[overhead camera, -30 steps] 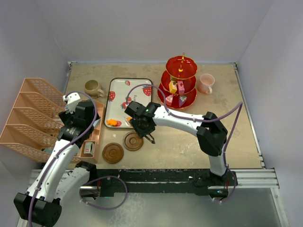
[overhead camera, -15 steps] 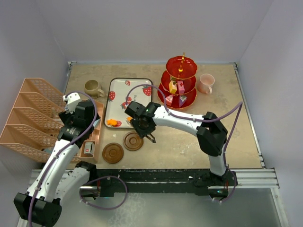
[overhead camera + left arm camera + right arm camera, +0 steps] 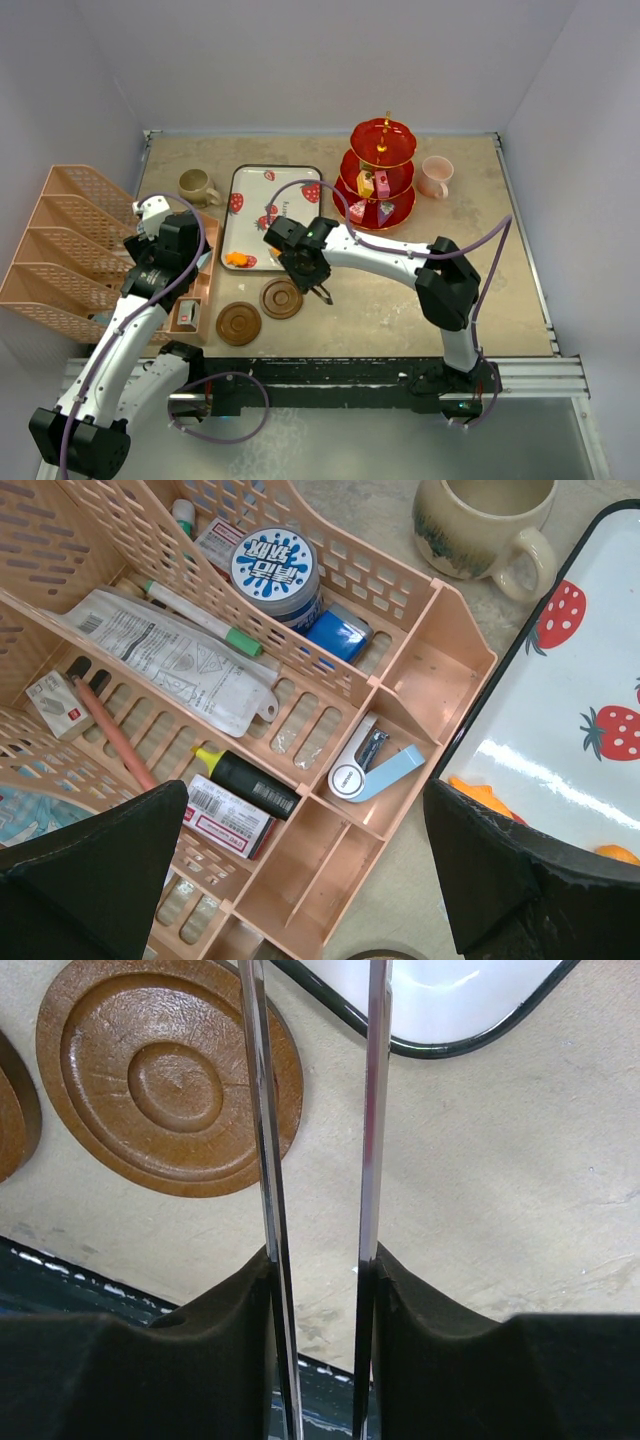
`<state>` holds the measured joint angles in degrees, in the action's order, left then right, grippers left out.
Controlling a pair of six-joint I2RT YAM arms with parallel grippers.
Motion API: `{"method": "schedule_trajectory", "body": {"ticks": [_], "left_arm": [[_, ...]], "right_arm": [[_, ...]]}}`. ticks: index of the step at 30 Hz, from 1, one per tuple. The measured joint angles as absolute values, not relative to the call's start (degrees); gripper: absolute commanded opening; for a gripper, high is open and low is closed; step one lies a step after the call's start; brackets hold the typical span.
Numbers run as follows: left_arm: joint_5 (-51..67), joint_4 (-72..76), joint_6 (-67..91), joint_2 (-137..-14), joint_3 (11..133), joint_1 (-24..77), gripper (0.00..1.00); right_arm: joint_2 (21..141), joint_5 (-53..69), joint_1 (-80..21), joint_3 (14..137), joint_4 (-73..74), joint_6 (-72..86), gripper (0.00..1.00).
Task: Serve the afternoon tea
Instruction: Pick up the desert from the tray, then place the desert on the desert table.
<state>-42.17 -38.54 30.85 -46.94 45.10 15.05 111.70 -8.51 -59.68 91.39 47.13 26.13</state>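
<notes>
**Right arm pinches tweezers beside the coasters; left arm hangs over the organiser**

The right gripper (image 3: 320,1270) pinches a pair of long metal tweezers (image 3: 377,1110) between its black pads. The two blades stand apart and run out of the top of the wrist view. One blade crosses the nearer round brown coaster (image 3: 281,298). The other passes over the corner of the white strawberry-printed rectangular tray (image 3: 250,185). The second round brown coaster (image 3: 239,323) lies just left of the first, on the beige table (image 3: 400,290).

The left gripper (image 3: 305,810) is spread wide above the peach plastic desk organiser (image 3: 330,860) and holds nothing.

The red translucent three-tier stand with a gold stem (image 3: 380,160) is at the back of the table, just right of centre, with small colourful toy sweets (image 3: 365,185) on its lower tiers. Orange toy sweets (image 3: 238,259) lie on the tray's near end. The pink mug (image 3: 435,177) is just right of the stand, and the olive-brown mug (image 3: 197,185) is left of the tray.
</notes>
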Motion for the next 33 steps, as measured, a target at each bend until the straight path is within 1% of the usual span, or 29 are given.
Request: {"method": "schedule_trajectory", "body": {"ticks": [7,20,24,33], "left_arm": [[-42.2,-38.5,30.9,-46.9,45.1,15.0,1.00],[-42.2,-38.5,30.9,-46.9,45.1,15.0,1.00],[-42.2,-38.5,30.9,-46.9,45.1,15.0,1.00],[-42.2,-38.6,30.9,-46.9,45.1,15.0,1.00]], "right_arm": [[111.0,-10.0,-59.7,91.7,47.8,26.9,0.31],[101.1,-10.5,-57.2,93.2,47.7,28.9,0.30],[98.0,-10.1,-54.3,93.7,47.8,29.0,0.30],[91.7,-10.3,-42.2,100.7,49.5,27.0,0.30]]}}
